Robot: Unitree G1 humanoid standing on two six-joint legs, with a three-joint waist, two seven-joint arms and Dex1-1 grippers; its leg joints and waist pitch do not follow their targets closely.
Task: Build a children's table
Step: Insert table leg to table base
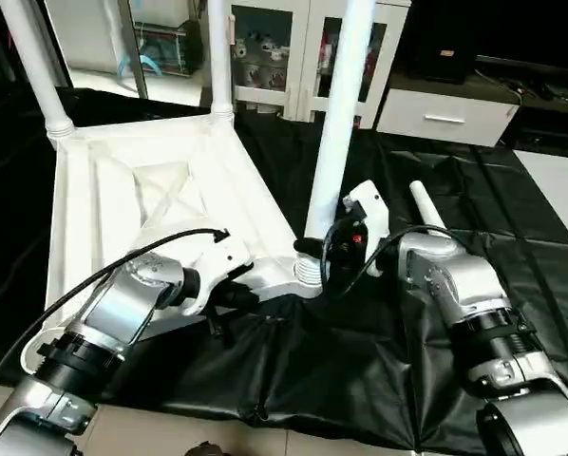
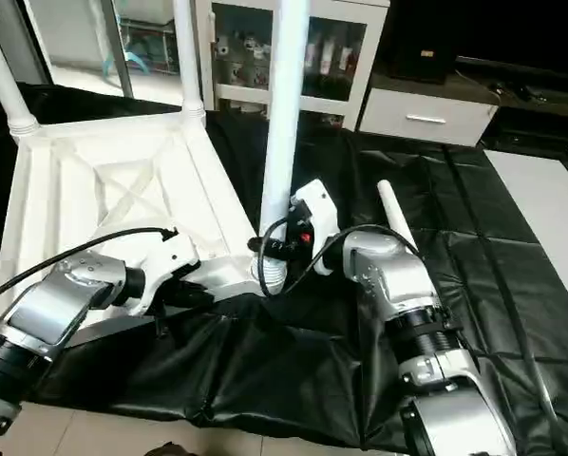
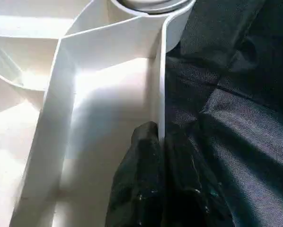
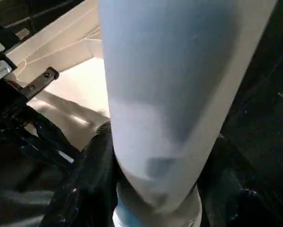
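The white table top (image 1: 160,204) lay upside down on the black-draped work table (image 1: 474,199), its ribbed underside facing up — I think so that the corner sockets were open for the legs. At the top's near corner socket (image 1: 308,271) a third leg (image 1: 339,123) stood upright, and the right gripper (image 1: 324,249) held it low down, its fingers half apart around the tube, probably to press or twist it home. The left gripper (image 1: 229,306) was at the top's near edge beside that socket; its fingers pinched the thin rim (image 3: 158,94) nearly shut, which I judge kept the top from sliding. At the top's two far corners, two legs (image 1: 32,62) (image 1: 219,57) already stood in their sockets. The fourth leg (image 1: 425,206) lay on the cloth just beyond the right forearm — not yet fitted. So I counted one top, four legs, and two grippers.
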